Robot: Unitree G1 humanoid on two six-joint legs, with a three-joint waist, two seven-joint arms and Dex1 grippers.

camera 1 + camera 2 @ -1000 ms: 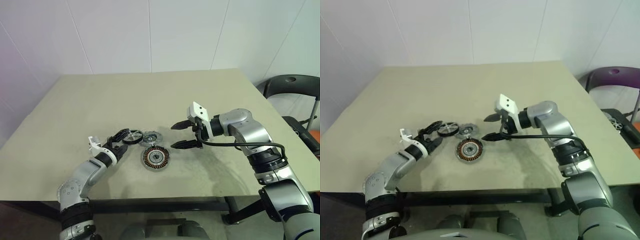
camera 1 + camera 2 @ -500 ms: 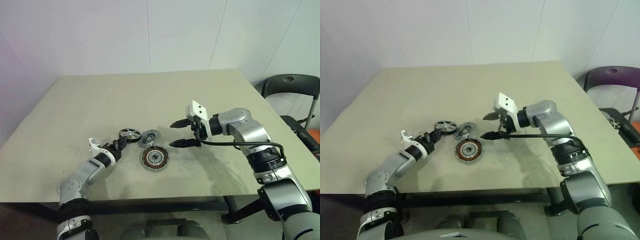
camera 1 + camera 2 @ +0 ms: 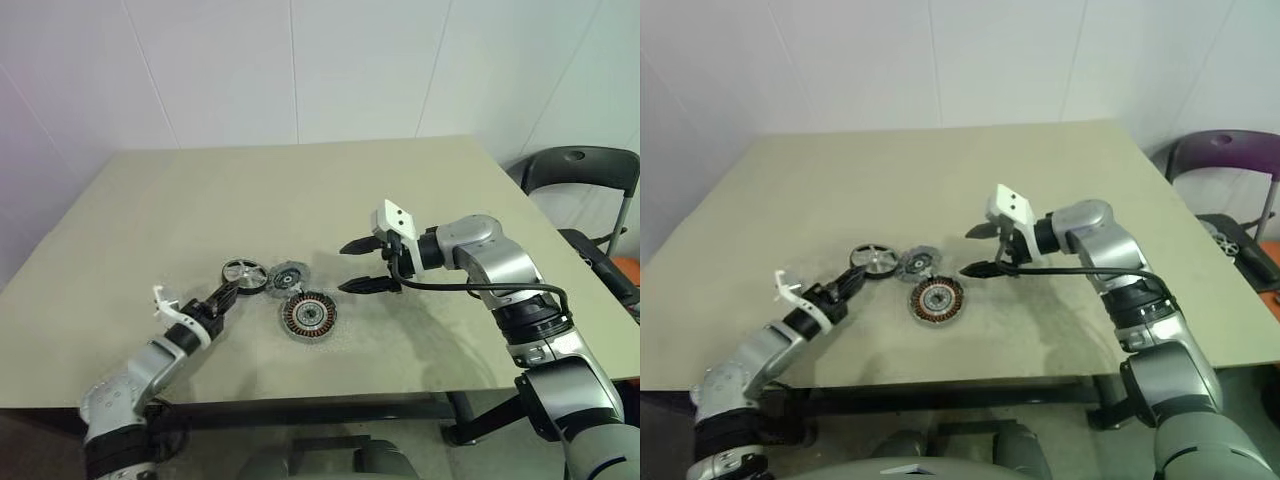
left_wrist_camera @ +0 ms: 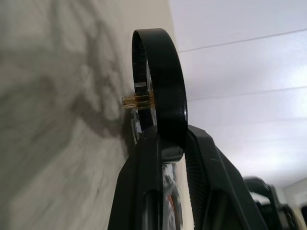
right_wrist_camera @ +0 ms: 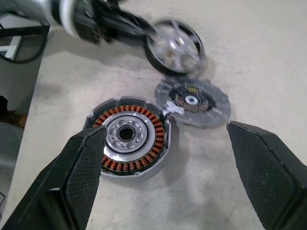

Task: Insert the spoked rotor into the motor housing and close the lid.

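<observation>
The left tool (image 3: 228, 293) pinches the rim of the black-rimmed spoked rotor (image 3: 241, 274) on the beige table (image 3: 300, 190). Beside it lie the dull grey notched lid (image 3: 284, 277) and the copper-wound round motor housing (image 3: 308, 316). The right tool (image 3: 357, 266) hovers wide open.

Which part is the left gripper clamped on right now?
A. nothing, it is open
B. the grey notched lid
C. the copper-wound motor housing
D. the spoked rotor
D: the left gripper is shut on the rim of the spoked rotor, while the motor housing and lid lie free.
</observation>
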